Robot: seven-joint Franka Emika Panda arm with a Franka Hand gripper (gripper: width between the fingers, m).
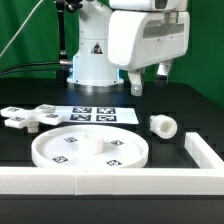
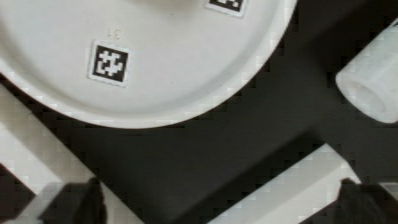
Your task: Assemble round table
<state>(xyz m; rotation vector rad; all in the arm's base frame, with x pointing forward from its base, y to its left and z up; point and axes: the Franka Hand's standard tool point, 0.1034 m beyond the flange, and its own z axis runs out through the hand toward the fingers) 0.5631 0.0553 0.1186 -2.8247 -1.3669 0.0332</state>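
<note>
The large round rimmed disc [image 1: 90, 150] lies flat on the black table, tags up; part of it fills the wrist view [image 2: 125, 50]. The short cylindrical post [image 1: 163, 126] lies on its side to the exterior view's right of the disc, and its edge shows in the wrist view [image 2: 374, 80]. The cross-shaped piece [image 1: 28, 118] lies at the exterior view's left. My gripper [image 1: 150, 78] hangs high above the table, over the gap between disc and post. It is open and empty, with both fingertips [image 2: 71, 205] apart over bare table.
The marker board [image 1: 95, 115] lies flat behind the disc, by the robot's base. A long white border wall [image 1: 110, 181] runs along the front edge and turns back at the exterior view's right [image 1: 205, 150]; it crosses the wrist view [image 2: 267, 190].
</note>
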